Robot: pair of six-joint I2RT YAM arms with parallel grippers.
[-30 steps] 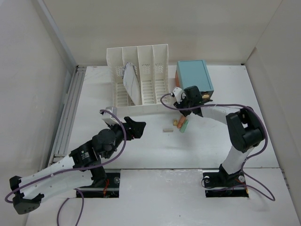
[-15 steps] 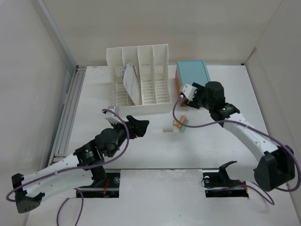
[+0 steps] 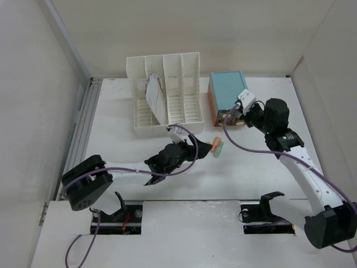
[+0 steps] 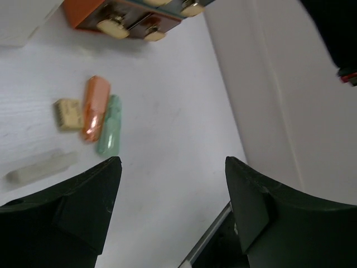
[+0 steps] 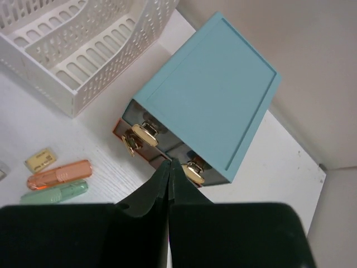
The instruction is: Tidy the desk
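Top external: the desk (image 3: pixel 111 111) spreads beneath and all around the teal drawer box (image 3: pixel 227 89). The right gripper (image 3: pixel 240 109) hangs at the box's front, and the left gripper (image 3: pixel 188 149) is off to the box's near left.

Left wrist: the jaws are spread with nothing between them. An orange stick (image 4: pixel 95 109) and a green stick (image 4: pixel 109 133) lie side by side before the box.

Right wrist: the fingers are pressed together, empty, just in front of the box's gold handles (image 5: pixel 144 133).
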